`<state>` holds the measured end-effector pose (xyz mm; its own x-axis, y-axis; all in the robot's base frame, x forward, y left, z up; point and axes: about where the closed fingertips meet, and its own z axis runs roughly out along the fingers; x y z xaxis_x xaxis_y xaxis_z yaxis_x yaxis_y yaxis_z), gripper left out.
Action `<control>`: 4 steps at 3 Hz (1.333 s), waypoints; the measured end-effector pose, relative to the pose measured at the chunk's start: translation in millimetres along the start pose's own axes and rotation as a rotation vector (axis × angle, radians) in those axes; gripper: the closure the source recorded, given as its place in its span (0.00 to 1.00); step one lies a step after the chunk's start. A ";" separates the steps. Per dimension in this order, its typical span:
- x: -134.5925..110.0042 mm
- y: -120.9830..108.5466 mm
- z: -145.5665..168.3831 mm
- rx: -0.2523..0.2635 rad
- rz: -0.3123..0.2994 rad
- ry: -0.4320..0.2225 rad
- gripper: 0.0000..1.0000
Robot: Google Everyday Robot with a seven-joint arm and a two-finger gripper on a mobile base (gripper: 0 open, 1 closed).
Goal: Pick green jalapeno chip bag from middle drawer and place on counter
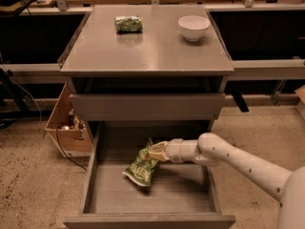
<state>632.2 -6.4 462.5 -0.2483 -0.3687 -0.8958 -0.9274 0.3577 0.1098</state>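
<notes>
The green jalapeno chip bag hangs tilted from its upper corner, above the floor of the open middle drawer. My gripper reaches in from the right and is shut on the bag's top edge. The white arm stretches across the drawer's right side. The grey counter is the cabinet's top, above the drawer.
A smaller rolled green packet and a white bowl stand at the back of the counter. A shut upper drawer front overhangs the open drawer. A wooden box with cables sits on the floor at the left.
</notes>
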 end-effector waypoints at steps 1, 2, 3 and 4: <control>-33.3 15.9 -35.3 0.017 -0.029 0.004 1.00; -66.9 24.0 -76.6 0.064 -0.079 0.028 1.00; -104.9 26.6 -121.2 0.121 -0.149 0.053 1.00; -137.3 26.5 -157.8 0.155 -0.190 0.027 1.00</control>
<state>597.6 -81.7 656.4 -0.0824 -0.4637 -0.8821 -0.9047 0.4061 -0.1290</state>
